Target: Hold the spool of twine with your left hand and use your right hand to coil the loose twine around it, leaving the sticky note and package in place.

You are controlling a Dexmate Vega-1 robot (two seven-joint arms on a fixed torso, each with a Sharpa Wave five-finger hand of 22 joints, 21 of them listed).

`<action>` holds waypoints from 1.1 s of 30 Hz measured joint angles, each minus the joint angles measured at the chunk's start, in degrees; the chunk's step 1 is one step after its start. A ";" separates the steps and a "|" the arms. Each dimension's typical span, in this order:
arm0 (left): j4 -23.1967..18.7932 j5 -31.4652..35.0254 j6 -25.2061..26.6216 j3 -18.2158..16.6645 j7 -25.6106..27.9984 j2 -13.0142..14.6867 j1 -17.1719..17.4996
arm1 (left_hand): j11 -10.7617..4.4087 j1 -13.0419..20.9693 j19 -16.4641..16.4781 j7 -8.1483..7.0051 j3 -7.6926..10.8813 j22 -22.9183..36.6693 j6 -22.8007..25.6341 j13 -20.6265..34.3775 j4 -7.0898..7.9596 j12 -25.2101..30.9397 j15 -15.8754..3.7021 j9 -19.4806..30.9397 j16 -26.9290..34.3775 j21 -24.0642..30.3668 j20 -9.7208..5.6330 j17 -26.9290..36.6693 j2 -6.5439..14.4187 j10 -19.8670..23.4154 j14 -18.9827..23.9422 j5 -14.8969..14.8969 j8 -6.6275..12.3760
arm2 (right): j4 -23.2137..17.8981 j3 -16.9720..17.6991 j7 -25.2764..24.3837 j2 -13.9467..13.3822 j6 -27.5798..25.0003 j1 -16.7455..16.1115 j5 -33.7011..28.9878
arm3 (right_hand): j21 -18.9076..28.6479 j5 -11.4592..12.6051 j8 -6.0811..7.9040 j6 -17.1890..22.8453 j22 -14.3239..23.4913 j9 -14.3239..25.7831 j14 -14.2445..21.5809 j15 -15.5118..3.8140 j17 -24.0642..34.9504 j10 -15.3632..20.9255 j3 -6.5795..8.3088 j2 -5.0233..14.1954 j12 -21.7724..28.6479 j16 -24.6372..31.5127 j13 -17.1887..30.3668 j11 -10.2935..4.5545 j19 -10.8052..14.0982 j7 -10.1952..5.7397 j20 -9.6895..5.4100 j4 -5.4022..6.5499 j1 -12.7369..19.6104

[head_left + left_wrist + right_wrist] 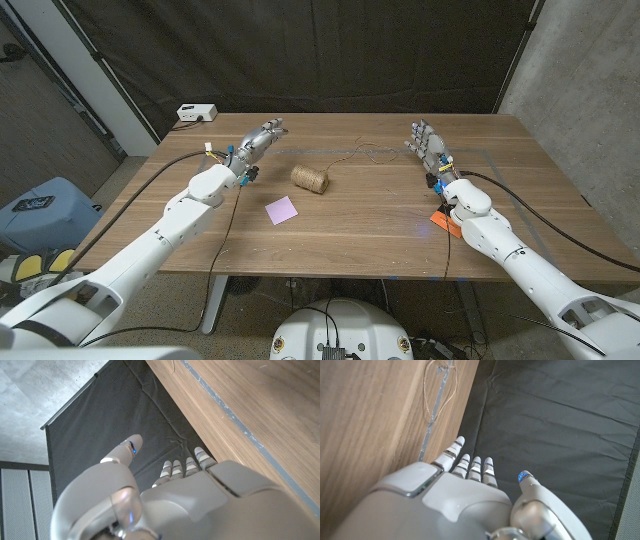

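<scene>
Left hand (258,139) was empty, fingers extended and apart, over the far-left part of the bench (380,225), well short of the spool of twine (311,179). Left wrist view had the same: fingers (172,467) straight, thumb splayed off to the side, nothing in the palm, bench edge and black curtain (100,420) ahead of them. Right hand (428,146) was also empty and spread, fingers pointing toward the far edge, on the far-right side of the bench. Right wrist view showed its fingers (470,466) extended and apart beside the bench surface, with a loop of loose twine (440,385) lying on the wood ahead of them. Spool of twine sat on its side near the bench's middle, between the two hands and touching neither. Loose twine (365,152) ran from the spool toward the far edge in a thin tangle, nearer the right hand. Sticky note (282,209), purple, lay flat just in front of the spool, apart from it. An orange package (446,221) showed partly under the right forearm near the front right. A white box (196,112) sat on the bench's far-left corner.
</scene>
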 measured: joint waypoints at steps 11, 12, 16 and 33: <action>-2.91 3.88 2.34 1.74 -3.07 3.55 -1.98 | 0.71 0.58 -1.50 0.39 -0.57 0.02 -2.15 0.84 -0.11 0.03 0.47 0.27 0.00 0.01 0.28 0.45 -0.13 -1.51 -0.92 1.27 0.00 | 0.87 -0.29 0.44 0.10 0.44 0.75 -0.64 | 0.00 0.00 0.00 0.00 0.00 -0.01 0.00 0.00 -0.09 0.00 0.30 0.00 0.00 0.00 0.00 0.00 0.00 0.00 0.00 -0.18 0.00; -3.38 3.98 2.39 1.86 -3.11 3.98 -2.08 | 0.71 0.81 -1.50 0.40 -0.57 0.02 -2.15 1.00 -0.11 0.23 0.47 0.28 0.00 0.01 0.28 0.45 0.09 -1.51 -0.92 1.27 0.00 | 0.87 -0.29 0.44 0.10 0.45 0.75 -0.65 | 0.00 0.00 0.00 0.00 0.00 -0.01 0.00 0.00 -0.09 0.00 0.42 0.00 0.00 0.00 0.00 0.00 0.00 0.00 0.00 -0.06 0.00; -4.51 5.21 3.10 2.15 -3.35 4.89 -2.19 | 0.06 2.33 -0.63 0.00 -0.82 0.02 -0.43 1.93 -0.36 2.04 0.34 0.50 1.17 0.81 0.52 0.72 -0.54 0.05 0.75 2.32 1.31 | 0.95 -0.30 0.44 0.05 0.64 0.77 -0.84 | 0.00 0.00 0.00 0.00 0.00 -0.01 0.00 0.00 -0.09 0.00 0.56 0.00 0.00 0.00 0.00 0.00 0.00 0.00 0.00 0.08 0.00; -9.86 11.49 6.14 2.55 -2.76 9.35 -2.12 | -0.02 5.77 2.25 -0.63 -1.68 0.28 2.78 3.96 -1.22 4.90 0.05 0.74 2.10 1.98 0.45 1.44 -2.47 2.32 4.03 2.98 2.67 | 1.12 -0.42 -0.41 0.06 0.71 0.98 -1.53 | 0.00 0.00 0.00 0.00 -0.01 -0.01 0.00 0.00 -0.08 0.00 0.79 -0.11 0.00 0.00 -0.01 0.00 0.00 0.00 0.00 -0.15 0.10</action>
